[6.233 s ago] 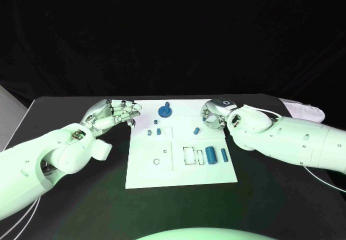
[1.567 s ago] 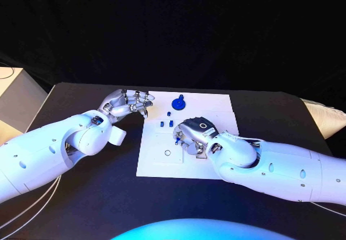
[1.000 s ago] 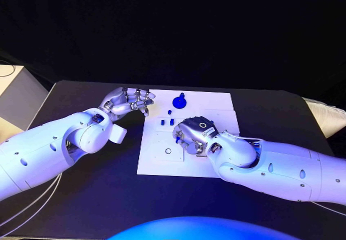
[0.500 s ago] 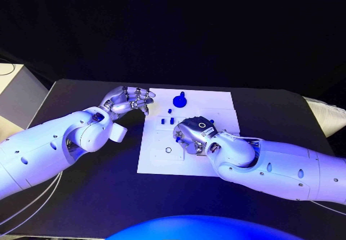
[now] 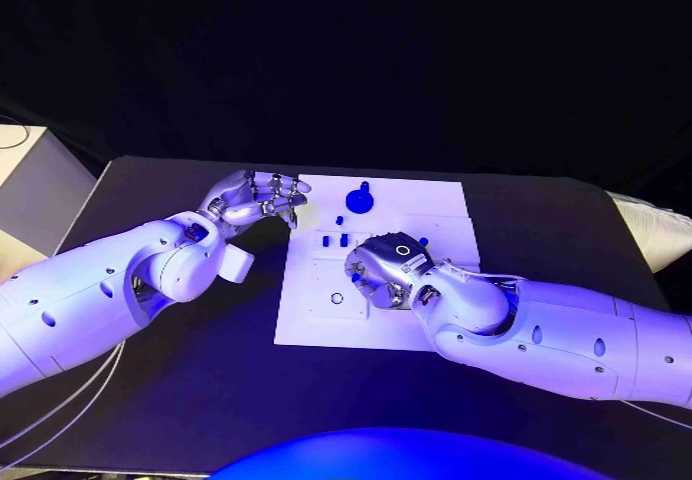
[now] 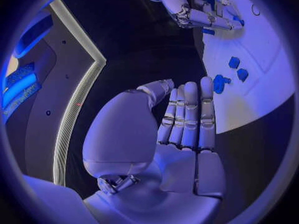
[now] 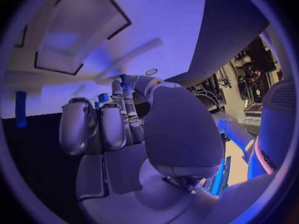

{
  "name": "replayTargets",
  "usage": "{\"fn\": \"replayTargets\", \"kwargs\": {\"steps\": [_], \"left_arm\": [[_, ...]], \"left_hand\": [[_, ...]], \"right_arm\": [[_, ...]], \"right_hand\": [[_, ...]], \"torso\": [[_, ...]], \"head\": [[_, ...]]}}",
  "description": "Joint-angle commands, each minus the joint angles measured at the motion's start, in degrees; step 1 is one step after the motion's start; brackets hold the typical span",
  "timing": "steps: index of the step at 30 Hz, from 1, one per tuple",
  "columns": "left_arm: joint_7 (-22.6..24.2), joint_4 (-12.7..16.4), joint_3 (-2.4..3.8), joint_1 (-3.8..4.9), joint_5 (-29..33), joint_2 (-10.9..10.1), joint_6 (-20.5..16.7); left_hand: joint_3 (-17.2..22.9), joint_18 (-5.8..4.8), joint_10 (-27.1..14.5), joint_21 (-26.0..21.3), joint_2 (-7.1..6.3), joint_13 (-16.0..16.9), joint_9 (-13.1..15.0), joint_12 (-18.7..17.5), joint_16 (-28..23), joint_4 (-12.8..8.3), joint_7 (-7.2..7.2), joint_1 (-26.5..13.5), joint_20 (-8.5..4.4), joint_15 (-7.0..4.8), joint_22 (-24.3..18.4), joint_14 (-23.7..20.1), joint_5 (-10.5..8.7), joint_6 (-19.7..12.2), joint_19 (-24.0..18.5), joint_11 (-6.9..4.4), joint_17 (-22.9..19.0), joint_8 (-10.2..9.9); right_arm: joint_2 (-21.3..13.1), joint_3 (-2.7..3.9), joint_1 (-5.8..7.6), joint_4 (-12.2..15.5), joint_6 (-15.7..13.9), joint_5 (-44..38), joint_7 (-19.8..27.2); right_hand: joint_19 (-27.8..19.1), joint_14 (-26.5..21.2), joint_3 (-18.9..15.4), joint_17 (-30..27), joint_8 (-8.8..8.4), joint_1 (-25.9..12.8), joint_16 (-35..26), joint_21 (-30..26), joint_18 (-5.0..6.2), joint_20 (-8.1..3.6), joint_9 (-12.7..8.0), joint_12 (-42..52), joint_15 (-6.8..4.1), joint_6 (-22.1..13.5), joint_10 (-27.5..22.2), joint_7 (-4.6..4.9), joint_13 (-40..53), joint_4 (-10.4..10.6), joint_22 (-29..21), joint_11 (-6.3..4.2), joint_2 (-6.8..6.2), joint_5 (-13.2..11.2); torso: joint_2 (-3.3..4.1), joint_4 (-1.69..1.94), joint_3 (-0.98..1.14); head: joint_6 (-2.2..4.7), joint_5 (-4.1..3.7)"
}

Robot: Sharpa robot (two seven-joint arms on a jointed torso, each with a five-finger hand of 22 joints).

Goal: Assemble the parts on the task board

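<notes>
Task board lies flat mid-desk, long side running away from the robot.

Right hand is over the board's centre, back of the hand up, fingers curled down toward the board surface. In the right wrist view the fingers are bent together w/ tips close to the white board; a small blue part sits right at the fingertips, but can't tell whether it's pinched or just beside them. Another blue part, a short rod, lies on the board well apart from that hand.

Left hand hovers at the board's left edge near the far corner, fingers held side by side and slightly curled, nothing in them. Left wrist view shows the same: fingers straight-ish, together, thumb tucked alongside, palm empty, board edge just beyond the tips.

Parts on board: a round blue knob-like part w/ a small stub near the far end; a row of small blue pieces just nearer, between the two hands; a small ring on the board's left half, just beside the right hand. Outlined recesses show in the board by the right hand, partly hidden under it.
</notes>
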Motion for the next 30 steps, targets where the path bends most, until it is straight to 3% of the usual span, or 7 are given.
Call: {"fn": "replayTargets", "kwargs": {"steps": [1, 4, 8, 11, 17, 23, 30], "left_arm": [[0.30, 0.07, 0.04, -0.01, 0.38, 0.09, 0.39], [0.29, 0.07, 0.04, -0.01, 0.38, 0.09, 0.40], [0.26, 0.06, 0.04, -0.01, 0.38, 0.08, 0.42], [0.27, 0.06, 0.04, -0.01, 0.38, 0.07, 0.43], [0.25, 0.02, 0.04, -0.01, 0.38, 0.08, 0.49], [0.14, -0.09, 0.04, -0.01, 0.38, 0.10, 0.65], [0.13, -0.30, 0.04, -0.02, 0.38, 0.12, 0.78]], "left_hand": [[-0.26, 0.82, -0.13, -0.21, 0.42, -0.05, -0.09, -0.22, -0.20, 0.01, 0.14, 0.21, 0.12, 0.04, -0.05, 0.06, 0.23, 0.10, 0.35, 0.18, -0.05, 0.02], [-0.31, 0.82, -0.14, -0.31, 0.47, -0.09, -0.10, -0.24, -0.25, 0.04, 0.14, 0.26, 0.13, 0.03, -0.13, 0.07, 0.24, 0.11, 0.40, 0.17, -0.07, 0.02], [-0.31, 0.82, -0.14, -0.31, 0.47, -0.09, -0.10, -0.24, -0.25, 0.04, 0.14, 0.26, 0.13, 0.03, -0.13, 0.07, 0.24, 0.11, 0.40, 0.17, -0.07, 0.02], [-0.31, 0.82, -0.14, -0.31, 0.47, -0.09, -0.10, -0.24, -0.25, 0.04, 0.14, 0.26, 0.13, 0.03, -0.13, 0.07, 0.24, 0.11, 0.40, 0.17, -0.07, 0.02], [-0.31, 0.83, -0.14, -0.36, 0.53, -0.11, -0.11, -0.24, -0.27, 0.05, 0.14, 0.31, 0.12, 0.03, -0.16, 0.08, 0.25, 0.11, 0.43, 0.17, -0.08, 0.02], [-0.31, 0.83, -0.14, -0.36, 0.53, -0.11, -0.11, -0.24, -0.27, 0.05, 0.14, 0.31, 0.12, 0.03, -0.16, 0.08, 0.25, 0.11, 0.43, 0.17, -0.08, 0.02], [-0.32, 0.83, -0.14, -0.42, 0.57, -0.14, -0.12, -0.25, -0.30, 0.06, 0.15, 0.34, 0.12, 0.03, -0.20, 0.08, 0.25, 0.11, 0.47, 0.17, -0.09, 0.01]], "right_arm": [[-0.08, -0.15, -0.19, 0.02, 1.66, -0.55, 0.59], [-0.17, -0.17, -0.19, 0.00, 1.41, -0.51, 0.44], [-0.34, -0.18, -0.19, 0.01, 0.60, -0.48, 0.26], [-0.50, -0.18, -0.19, 0.03, -0.36, -0.47, 0.04], [-1.04, -0.18, -0.19, 0.31, -3.85, -0.46, -0.46], [-1.86, -0.17, -0.19, 1.21, -7.48, -0.34, -0.59], [-5.02, 0.45, 0.45, 3.49, -10.97, 3.58, 1.76]], "right_hand": [[0.19, 1.76, -0.54, 0.15, -1.20, -1.19, 0.27, -1.21, 0.50, 0.34, -0.57, -0.23, 0.44, -1.76, -1.47, -0.09, -0.40, 0.29, 4.67, 0.00, -0.40, -1.30], [-0.99, 1.03, -1.55, -1.97, -2.91, -1.79, -1.36, -5.29, 1.21, 0.65, -1.31, -0.23, 0.56, -4.13, -4.01, -0.52, -0.97, 0.26, 2.75, 0.21, -0.71, -3.73], [-2.60, -0.22, -3.31, -4.90, -4.19, -1.42, -3.77, -10.78, 2.09, 1.00, -1.98, 0.14, 0.89, -5.59, -6.54, -0.47, -1.45, -0.02, 0.10, 0.65, -0.62, -4.09], [-5.46, -3.37, -5.78, -11.69, -5.44, -0.37, -9.48, -19.59, 3.41, 1.42, -2.66, 0.42, 1.31, -7.02, -9.59, -0.65, -1.96, -0.03, -4.21, 1.17, -0.19, -4.11], [-5.98, -4.18, -9.39, -13.56, -6.48, 1.29, -10.47, -22.60, 3.76, 1.70, -3.26, 1.77, 1.58, -8.03, -12.20, -0.41, -1.97, 0.86, -5.82, 1.51, 0.51, -3.99], [-5.99, -4.35, -10.58, -14.00, -6.74, 1.90, -10.57, -23.22, 3.83, 1.76, -3.43, 2.39, 1.65, -8.21, -12.97, -0.30, -1.95, 1.41, -6.16, 1.58, 0.75, -3.87], [-3.99, -2.60, -10.59, -12.12, -6.49, 2.55, -8.30, -19.21, 3.23, 1.18, -3.55, 5.64, 1.24, -6.94, -10.51, 0.48, -1.51, 3.05, -4.31, 0.92, 0.87, -3.56]], "torso": [[-0.03, -0.03, 0.01], [-0.01, -0.03, 0.03], [-0.03, 0.01, 0.07], [-0.01, -0.01, 0.07], [-0.01, 0.01, 0.09], [-0.02, 0.02, 0.08], [-0.10, -0.01, 0.05]], "head": [[-0.01, -0.02], [0.01, -0.04], [-0.01, 0.01], [0.04, -0.01], [0.11, -0.04], [0.28, -0.15], [0.71, -0.40]]}}
